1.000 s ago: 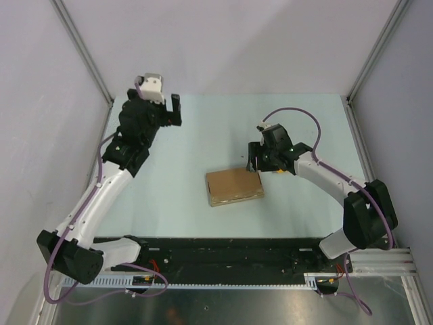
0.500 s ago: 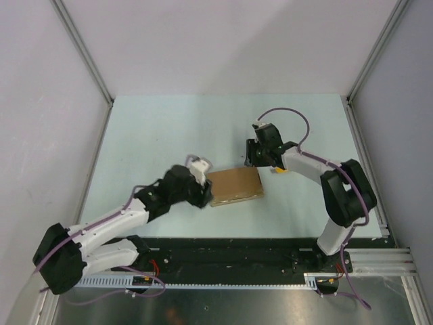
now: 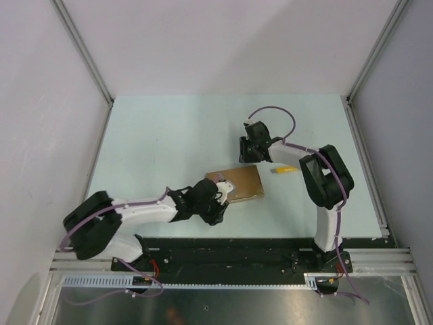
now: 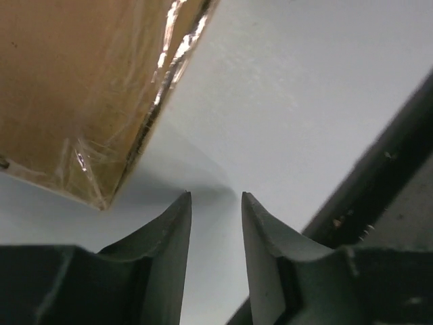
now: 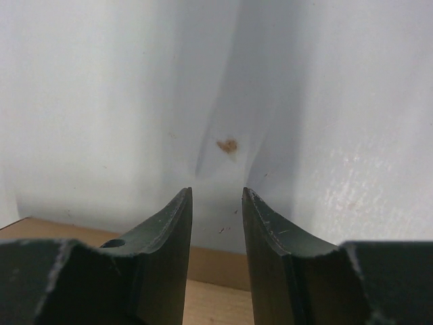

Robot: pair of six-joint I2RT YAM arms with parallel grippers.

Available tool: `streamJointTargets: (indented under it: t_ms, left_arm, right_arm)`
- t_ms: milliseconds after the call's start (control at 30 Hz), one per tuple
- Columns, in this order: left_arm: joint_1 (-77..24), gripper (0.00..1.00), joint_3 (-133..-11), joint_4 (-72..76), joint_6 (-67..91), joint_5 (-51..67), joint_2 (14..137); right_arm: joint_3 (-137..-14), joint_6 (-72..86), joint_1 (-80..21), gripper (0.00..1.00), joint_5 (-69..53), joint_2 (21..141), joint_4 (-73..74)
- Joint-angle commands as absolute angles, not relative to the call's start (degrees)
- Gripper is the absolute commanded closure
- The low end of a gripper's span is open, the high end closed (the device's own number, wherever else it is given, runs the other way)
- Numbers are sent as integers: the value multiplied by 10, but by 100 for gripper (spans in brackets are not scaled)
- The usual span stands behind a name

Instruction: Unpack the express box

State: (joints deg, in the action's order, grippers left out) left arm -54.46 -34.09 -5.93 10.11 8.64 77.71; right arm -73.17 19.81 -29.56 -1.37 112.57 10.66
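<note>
Down low goes the white-and-black left arm (image 3: pixel 135 211), stretched flat from its base toward 3 o'clock. Its black two-finger left hand (image 3: pixel 222 198) has fingers (image 4: pixel 177 230) narrowly parted, nothing between. The right arm (image 3: pixel 325 177) is folded tight, its right hand (image 3: pixel 247 157) pointing toward 9 o'clock with a slim gap, gripping nothing.

No text, label, brand, number or sign can be read in any view. The express box (image 3: pixel 241 184) shows only plain brown cardboard under glossy clear tape (image 4: pixel 172 47). The one mark on the surface (image 3: pixel 169 135) is a small brownish stain (image 5: pixel 227 144), which is not writing.
</note>
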Motion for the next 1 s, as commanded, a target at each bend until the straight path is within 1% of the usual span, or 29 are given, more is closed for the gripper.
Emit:
streamJointTargets:
  t_ms: [0,67,167,233,433,667,833,867,967]
  left_arm:
    - [-547,61,-387,-38,124,16,838]
    - [-545,61,-407,-37,131,1,848]
    - [-535,60,-428,-40,143,-54,852]
    - [-520,59,-435,-39,162,-61,858]
    - [-418,58,-475,-39,203,-30,901]
    - [-349,58,-536,-38,236,-11,951]
    - [-285,58,-522,-38,265,22,940]
    - [-276,58,-510,-38,269,32,932]
    - [-251,58,-491,-38,278,58,903]
  right_arm:
    - [-758,192,-299,62,-10,1127,117]
    - [-757,192,-301,62,-11,1122,144]
    - [-755,189,-301,64,-1,1114,182]
    - [-752,193,-301,65,-1,1108,210]
    - [-736,214,-302,66,-2,1071,261]
    - [-708,209,-330,66,-26,1031,288]
    - [-708,232,-344,66,-1,1009,311]
    - [-708,236,-341,65,33,1007,312]
    - [-710,235,-338,66,62,989,312]
